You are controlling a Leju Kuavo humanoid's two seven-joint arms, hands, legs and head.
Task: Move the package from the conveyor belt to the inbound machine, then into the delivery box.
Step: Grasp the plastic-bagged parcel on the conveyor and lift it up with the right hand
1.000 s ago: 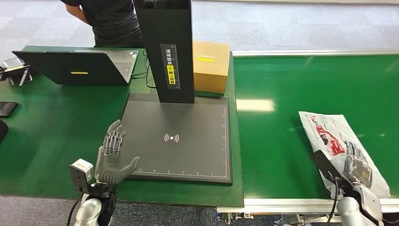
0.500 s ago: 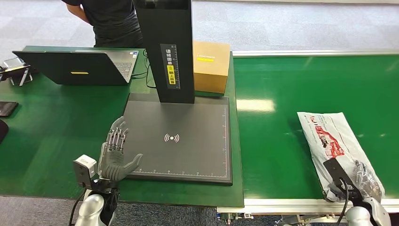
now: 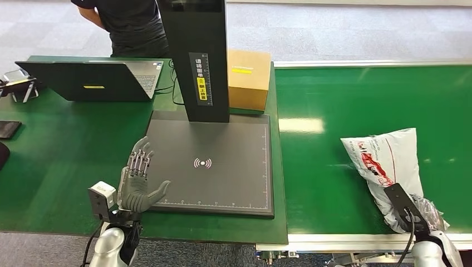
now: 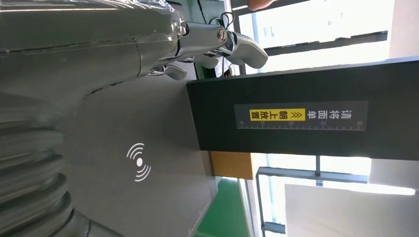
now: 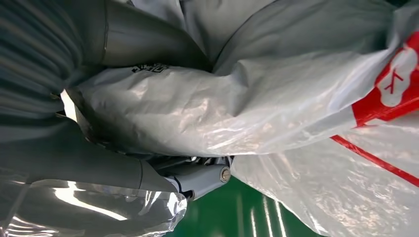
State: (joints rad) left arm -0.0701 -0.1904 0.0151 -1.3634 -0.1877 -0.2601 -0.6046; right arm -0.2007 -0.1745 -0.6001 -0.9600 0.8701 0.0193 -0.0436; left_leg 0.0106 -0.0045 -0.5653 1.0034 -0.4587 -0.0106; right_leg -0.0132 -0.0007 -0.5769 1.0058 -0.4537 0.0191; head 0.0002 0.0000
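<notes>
Since the earlier frames the package has been swinging round on the conveyor belt, its far end now pointing toward the belt's far side and its near end bunching up at the front edge, while the right hand has been sinking lower at that edge. In the right wrist view the right hand is closing on a fold of the package's crinkled plastic, the thumb pressing on one side and darker fingers lying on the other. The left hand is hovering wide open, holding nothing, just beside the near-left corner of the inbound machine's grey plate, under its black column. The package is lying wholly on the belt, well apart from the plate. The grip seems to be taking only loose film and not the contents, so the bag could be slipping out or sagging during the lift; a drooping end might be dragging on the belt's edge or catching the plate's rim on the way across.
</notes>
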